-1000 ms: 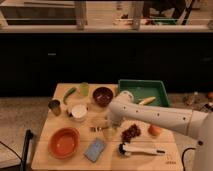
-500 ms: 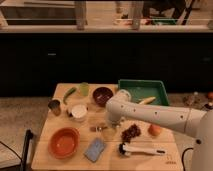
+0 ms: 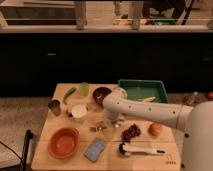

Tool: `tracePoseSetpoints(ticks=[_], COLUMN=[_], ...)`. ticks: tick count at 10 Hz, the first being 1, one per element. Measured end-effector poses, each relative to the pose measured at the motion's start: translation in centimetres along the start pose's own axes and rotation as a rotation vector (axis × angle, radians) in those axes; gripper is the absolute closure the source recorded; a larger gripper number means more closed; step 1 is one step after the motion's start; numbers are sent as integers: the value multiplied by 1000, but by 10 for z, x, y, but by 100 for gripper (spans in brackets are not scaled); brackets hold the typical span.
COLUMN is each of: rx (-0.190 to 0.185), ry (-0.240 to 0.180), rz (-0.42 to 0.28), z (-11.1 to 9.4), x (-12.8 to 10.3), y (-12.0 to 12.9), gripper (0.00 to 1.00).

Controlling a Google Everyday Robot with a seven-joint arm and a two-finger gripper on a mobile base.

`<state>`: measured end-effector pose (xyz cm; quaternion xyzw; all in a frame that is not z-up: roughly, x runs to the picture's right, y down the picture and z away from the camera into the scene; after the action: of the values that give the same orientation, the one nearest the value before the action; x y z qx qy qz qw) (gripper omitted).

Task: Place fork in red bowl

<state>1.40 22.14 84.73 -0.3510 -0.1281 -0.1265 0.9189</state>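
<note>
The red bowl (image 3: 64, 142) is wide, shallow and orange-red, and stands at the front left of the wooden table (image 3: 165, 159). My white arm reaches in from the right. The gripper (image 3: 102, 125) points down at the table's middle, right of and behind the red bowl and in front of the small white bowl (image 3: 78, 111). A small thin greyish piece (image 3: 96, 128) lies at the gripper's tip and looks like the fork. It is not held.
Behind the arm are a dark maroon bowl (image 3: 101, 93) and a green tray (image 3: 142, 90). A green cup (image 3: 84, 88), a green vegetable (image 3: 69, 93) and a metal can (image 3: 54, 106) are at the back left. A blue sponge (image 3: 95, 149), a white-handled brush (image 3: 140, 149), a dark red clump (image 3: 131, 132) and an orange (image 3: 155, 129) are in front.
The arm's elbow has shifted a little to the left. The gripper stays over the same spot at the table's middle.
</note>
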Motion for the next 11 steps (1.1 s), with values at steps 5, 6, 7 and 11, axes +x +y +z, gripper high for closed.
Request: tracePoseSetpoints(ticks=[5, 6, 7, 11], rx=[-11, -10, -10, -23], ry=[-65, -84, -100, -160], rz=[-52, -60, -63, -58], z=[7, 8, 9, 15], x=[-8, -9, -9, -3], y=[4, 3, 3, 0], gripper=[20, 20, 20, 20])
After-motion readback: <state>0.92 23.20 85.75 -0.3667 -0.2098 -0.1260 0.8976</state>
